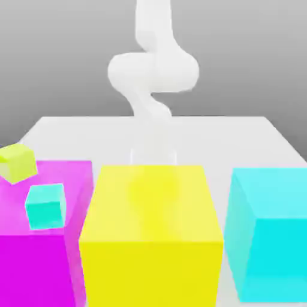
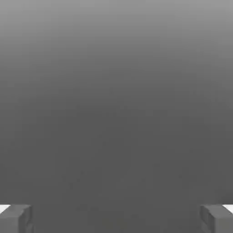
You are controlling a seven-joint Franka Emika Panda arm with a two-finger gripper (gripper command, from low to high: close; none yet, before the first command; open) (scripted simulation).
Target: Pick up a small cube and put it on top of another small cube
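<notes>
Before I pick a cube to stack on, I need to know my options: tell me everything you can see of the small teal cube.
The small teal cube is a plain, smooth, evenly coloured block, far smaller than the big magenta block it appears against. It sits slightly tilted, at the exterior view's left, just below and right of the small lime-yellow cube. The two small cubes stand apart. Whether it rests on the magenta block cannot be told.

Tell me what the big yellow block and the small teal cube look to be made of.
Big yellow block: looks like smooth matte plastic; flat even colour, crisp edges, no grain. Small teal cube: the same plain matte look, possibly plastic or painted wood. Both are simulator renders, so the material stays a guess.
</notes>
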